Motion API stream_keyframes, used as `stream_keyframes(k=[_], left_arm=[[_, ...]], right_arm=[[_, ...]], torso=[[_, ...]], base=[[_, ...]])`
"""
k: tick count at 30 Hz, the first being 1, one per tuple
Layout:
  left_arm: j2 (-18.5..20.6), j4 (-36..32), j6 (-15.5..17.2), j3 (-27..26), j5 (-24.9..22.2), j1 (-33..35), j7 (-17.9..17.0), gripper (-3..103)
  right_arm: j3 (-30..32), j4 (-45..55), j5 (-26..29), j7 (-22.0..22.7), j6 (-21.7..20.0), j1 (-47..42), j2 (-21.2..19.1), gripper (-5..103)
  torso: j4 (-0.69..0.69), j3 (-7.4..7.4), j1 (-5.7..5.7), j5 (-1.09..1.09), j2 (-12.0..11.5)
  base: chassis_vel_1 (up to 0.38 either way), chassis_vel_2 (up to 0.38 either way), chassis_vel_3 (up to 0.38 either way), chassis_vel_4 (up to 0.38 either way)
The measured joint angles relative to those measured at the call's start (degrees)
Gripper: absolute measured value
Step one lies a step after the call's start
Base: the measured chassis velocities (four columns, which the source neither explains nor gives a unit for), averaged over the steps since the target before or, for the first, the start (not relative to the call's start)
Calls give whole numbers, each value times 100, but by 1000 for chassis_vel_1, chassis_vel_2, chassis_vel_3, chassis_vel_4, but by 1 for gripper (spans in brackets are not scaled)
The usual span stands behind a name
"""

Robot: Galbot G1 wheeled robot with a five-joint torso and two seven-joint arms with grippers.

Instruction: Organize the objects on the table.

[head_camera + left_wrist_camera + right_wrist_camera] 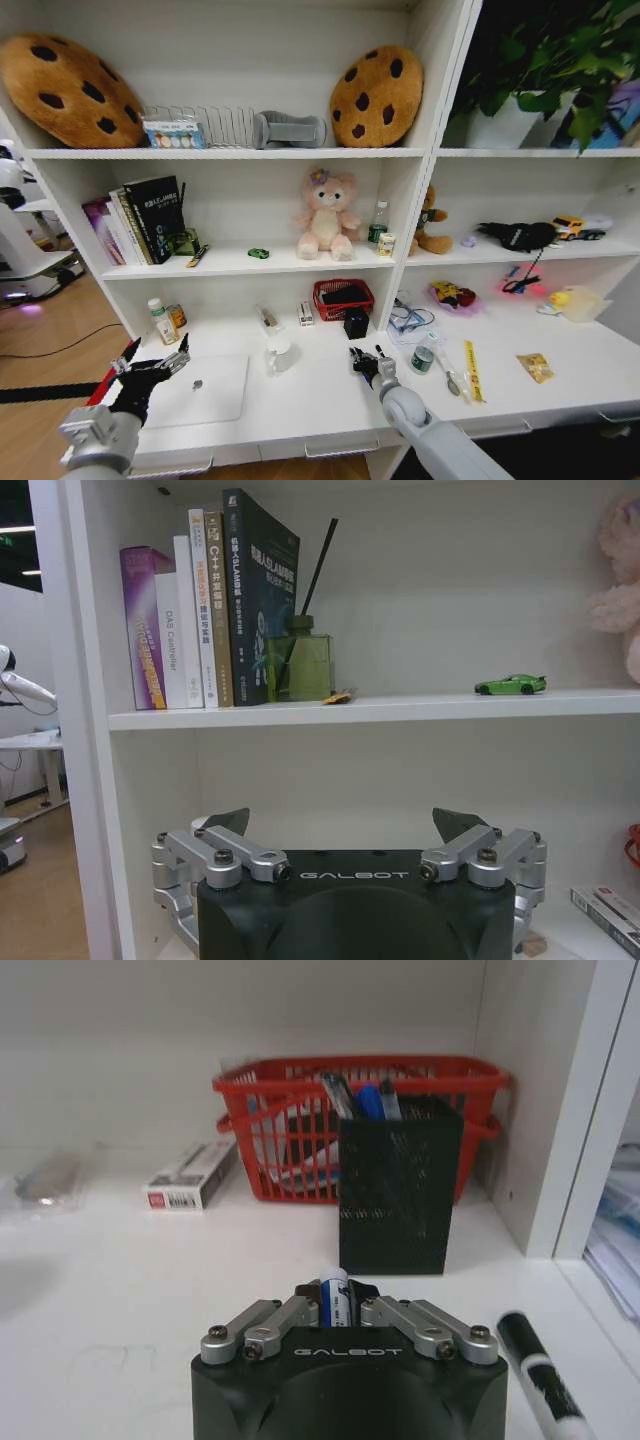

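My right gripper (pixel 364 358) (pixel 335 1308) hovers low over the table (pixel 320 400), shut on a blue and white pen (pixel 334 1288). Just beyond it stands a black mesh pen holder (pixel 398 1185) (pixel 356 322) with several pens in it. A black marker (pixel 540 1385) lies on the table beside the gripper. My left gripper (pixel 150 366) (pixel 342 825) is open with nothing between its fingers, above the left edge of the closed silver laptop (pixel 200 388). The white mug (pixel 280 353) stands between the two grippers. The green toy car (pixel 511 684) (pixel 258 253) sits on the shelf above.
A red basket (pixel 343 297) (pixel 300 1125) stands behind the pen holder. Bottles (pixel 160 322) stand at the back left. Books (pixel 200 610) and a green diffuser bottle (pixel 298 665) fill the shelf by the car. A shelf upright (pixel 560 1110) rises right of the holder. Clutter lies on the right side (pixel 470 370).
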Motion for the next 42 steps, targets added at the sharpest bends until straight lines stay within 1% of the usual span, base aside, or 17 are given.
stream_keyframes(k=[1, 2, 3, 4, 6, 7, 8, 10, 12, 13, 15, 16, 20, 23, 28, 34, 42], left_arm=[[0, 0, 0, 0, 0, 0, 0, 100], [0, 0, 0, 0, 0, 0, 0, 100], [0, 0, 0, 0, 0, 0, 0, 100], [0, 0, 0, 0, 0, 0, 0, 100], [0, 0, 0, 0, 0, 1, 0, 100], [0, 0, 0, 0, 0, 0, 0, 100], [0, 0, 0, 0, 0, 0, 0, 100], [0, 0, 0, 0, 0, 1, 0, 100], [0, 0, 0, 0, 0, 0, 0, 100], [0, 0, 0, 0, 0, 0, 0, 100], [0, 0, 0, 0, 0, 0, 0, 100], [0, 0, 0, 0, 0, 0, 0, 100], [0, 0, 0, 0, 0, 0, 0, 100], [0, 0, 0, 0, 0, 0, 0, 100], [0, 0, 0, 0, 0, 0, 0, 100], [0, 0, 0, 0, 0, 0, 0, 100], [0, 0, 0, 0, 0, 0, 0, 100]], right_arm=[[0, 0, 0, 0, 0, 0, 0, 13], [78, 120, -11, -128, 160, -20, -31, 13], [168, 214, -69, -344, 441, -25, -74, 13], [168, 214, -69, -344, 441, -25, -74, 13], [311, 210, -407, -727, 1000, 12, -137, 13], [399, 115, -674, -991, 1362, 87, -184, 13], [399, 115, -674, -991, 1362, 87, -184, 13], [447, -81, -818, -1241, 1800, 235, -213, 13], [449, -244, -808, -1393, 2040, 367, -202, 13], [449, -244, -808, -1393, 2040, 367, -202, 13], [427, -537, -821, -1603, 2379, 604, -120, 13], [427, -537, -821, -1603, 2379, 604, -120, 13], [316, -941, -840, -1762, 2643, 1025, 29, 13], [294, -1022, -844, -1784, 2682, 1136, 63, 13], [228, -1398, -868, -1808, 2888, 1631, 189, 13], [181, -1647, -943, -1822, 2944, 1863, 273, 13], [56, -2568, -1087, -2016, 3203, 2379, 599, 13]], torso=[[0, 0, 0, 0, 0], [0, 0, 0, 0, 0], [0, 0, 0, 0, 0], [0, 0, 0, 0, 0], [0, 0, 0, 0, 0], [0, 0, 0, -1, 0], [0, 0, 0, -1, 0], [-1, 0, 0, 0, 0], [0, 0, 0, -1, 0], [0, 0, 0, -1, 0], [0, 0, 0, -1, 0], [0, 0, 0, -1, 0], [0, 0, 0, 0, 0], [0, 1, 0, 0, 0], [1, 0, 0, -1, 0], [0, 0, 0, -1, 0], [0, 0, 0, -1, -1]], base=[[0, 0, 0, 0], [0, 0, 0, 0], [0, 0, 0, 0], [0, 0, 0, 0], [0, 0, 0, 0], [0, 0, 0, 0], [0, 0, 0, 0], [0, 0, 0, 0], [0, 0, 0, 0], [0, 0, 0, 0], [0, 0, 0, 0], [0, 0, 0, 0], [0, 0, 0, 0], [0, 0, 0, 0], [0, 0, 0, 0], [0, 0, 0, 0], [0, 0, 0, 0]])
